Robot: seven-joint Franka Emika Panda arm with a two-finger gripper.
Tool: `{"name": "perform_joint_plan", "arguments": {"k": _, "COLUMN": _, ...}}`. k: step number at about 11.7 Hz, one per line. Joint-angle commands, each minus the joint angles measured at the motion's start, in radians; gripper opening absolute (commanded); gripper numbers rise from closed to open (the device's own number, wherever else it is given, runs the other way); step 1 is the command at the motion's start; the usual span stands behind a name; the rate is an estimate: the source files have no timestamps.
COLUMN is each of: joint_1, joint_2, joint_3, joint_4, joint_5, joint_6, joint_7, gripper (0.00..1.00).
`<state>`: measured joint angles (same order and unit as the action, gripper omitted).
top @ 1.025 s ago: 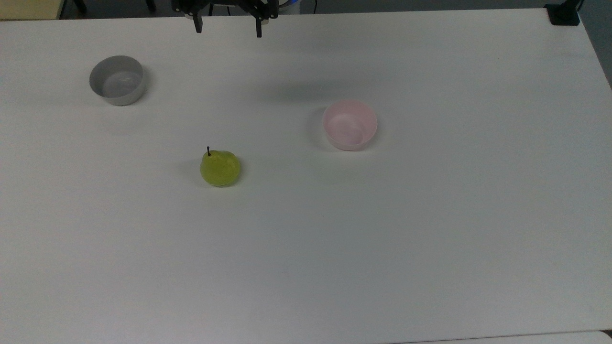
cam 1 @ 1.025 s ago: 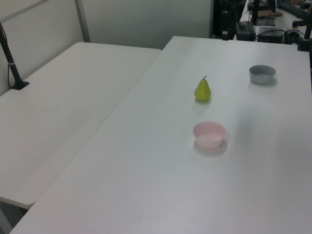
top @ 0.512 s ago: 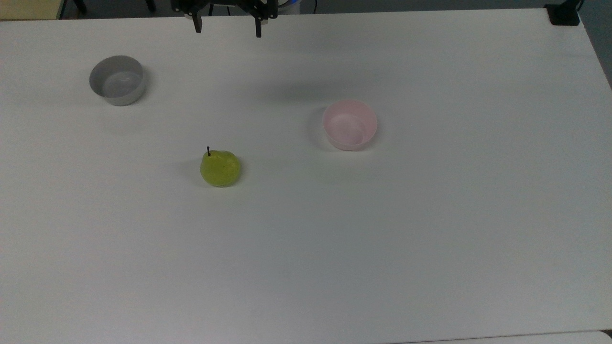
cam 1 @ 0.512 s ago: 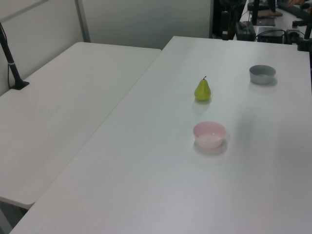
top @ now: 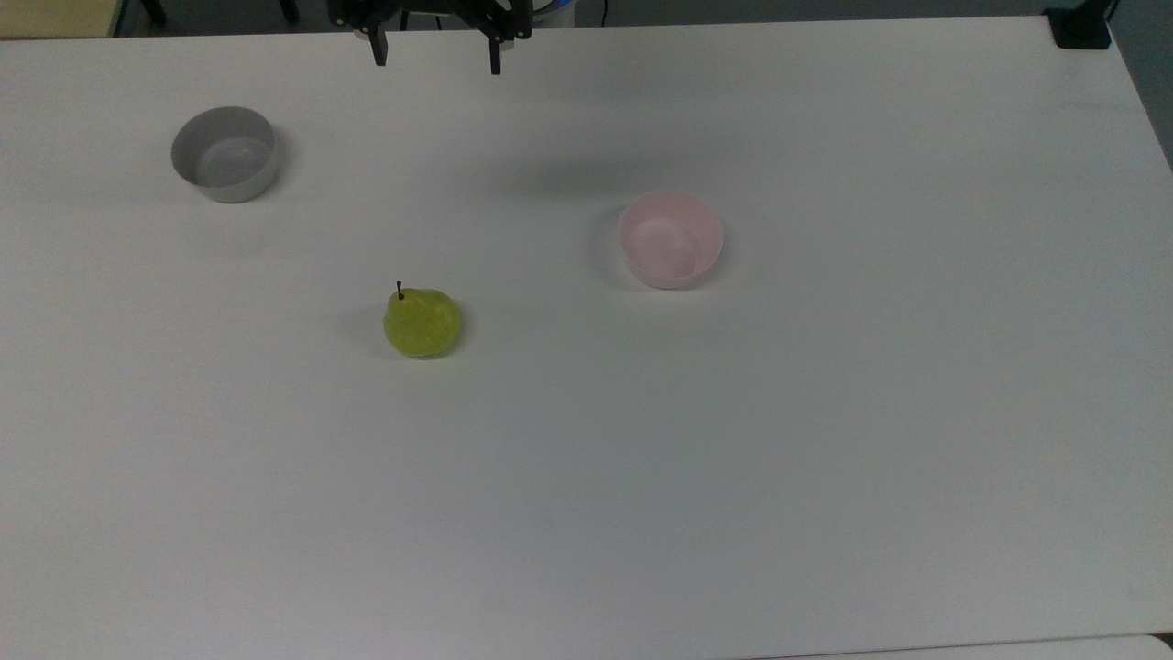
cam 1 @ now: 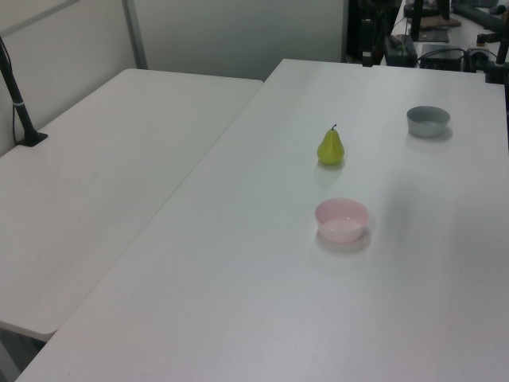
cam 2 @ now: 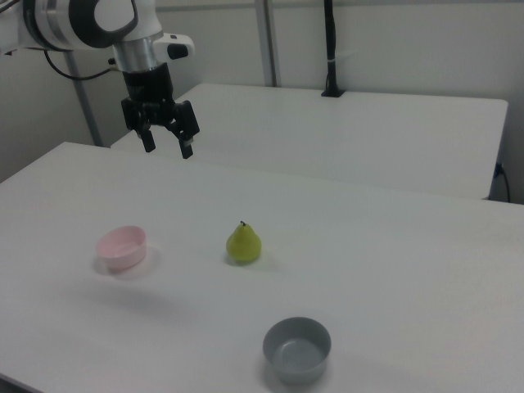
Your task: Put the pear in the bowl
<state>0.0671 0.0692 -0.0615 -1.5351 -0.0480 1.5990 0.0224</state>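
White, bare worktop (top: 825,458) across the top view. Near the middle, standing upright, small rounded yellow-green pear with a short dark stem (top: 422,322). Well apart from it, toward the top view's right and slightly higher, small round pale pink translucent plastic bowl (top: 671,238), nothing inside. Far off at the top view's upper left, small round grey bowl (top: 224,153). At the top edge, black two-finger hand (top: 436,57), fingers spread wide, holding nothing, well apart from the pear.

Left view: same worktop (cam 1: 238,302), pear (cam 1: 331,147) upright behind the pink bowl (cam 1: 342,220), grey bowl (cam 1: 428,121) farther back toward the left view's right. Second white table (cam 1: 95,191) alongside at the left view's left.

Right view: white-and-black robot arm (cam 2: 106,20) at upper left, hand (cam 2: 164,142) hanging high above the worktop (cam 2: 393,270), fingers wide apart and empty. Pink bowl (cam 2: 122,247) below it, pear (cam 2: 243,244) near the bowl toward the right view's right, not touching. Grey bowl (cam 2: 297,350) nearest the camera.
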Motion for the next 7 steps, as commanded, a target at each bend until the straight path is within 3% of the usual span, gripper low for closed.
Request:
{"name": "perform_joint_plan", "arguments": {"k": 1, "joint_1": -0.012, "joint_2": 0.021, "joint_3": 0.006, "joint_4": -0.013, "joint_5": 0.002, "joint_6": 0.062, "joint_7": -0.012, "gripper": 1.0}}
{"name": "perform_joint_plan", "arguments": {"k": 7, "joint_1": -0.041, "joint_2": 0.153, "joint_3": 0.0, "joint_4": 0.081, "joint_5": -0.003, "joint_6": 0.143, "joint_7": -0.038, "gripper": 1.0}}
